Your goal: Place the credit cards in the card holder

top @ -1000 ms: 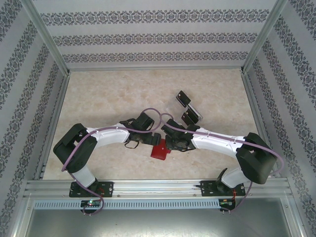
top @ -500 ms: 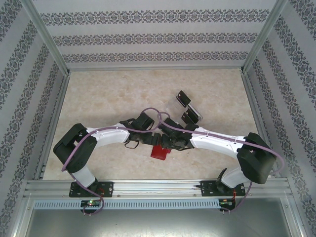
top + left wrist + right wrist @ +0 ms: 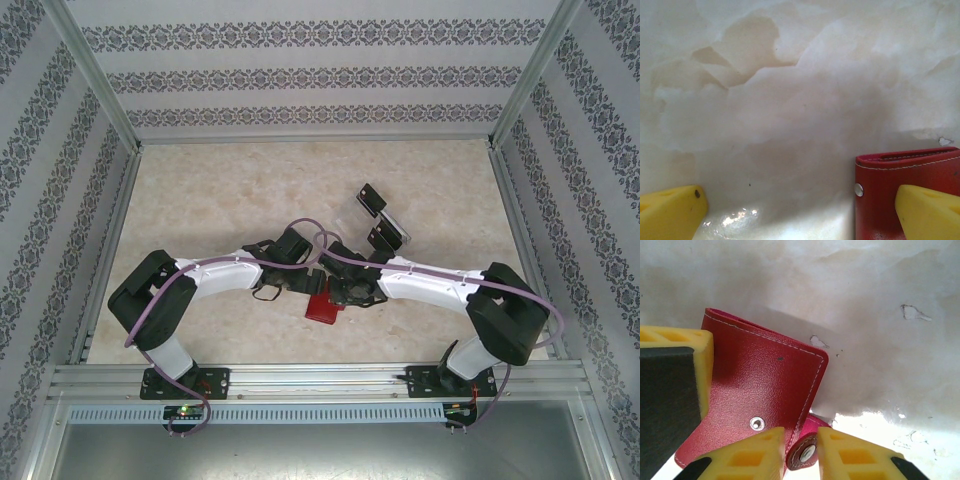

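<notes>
Lying on the pale table [image 3: 790,100]: card holder [image 3: 760,385]; left gripper [image 3: 800,200] is hovering released (one finger overlapping it); right gripper [image 3: 801,435] is straddling its snap tab [image 3: 803,454], grasp indeterminable.

Card holder [image 3: 320,308] half hidden under right arm [image 3: 430,283]; cropped in left wrist view.

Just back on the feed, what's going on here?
Both arms are at the red wallet, which lies unsnapped on the table. The right tool has its fingers narrow on either side of the snap tab; whether it grips is unclear. The left tool is wide open, one finger over the wallet's edge. The black cards sit at the clear rack behind.
</notes>
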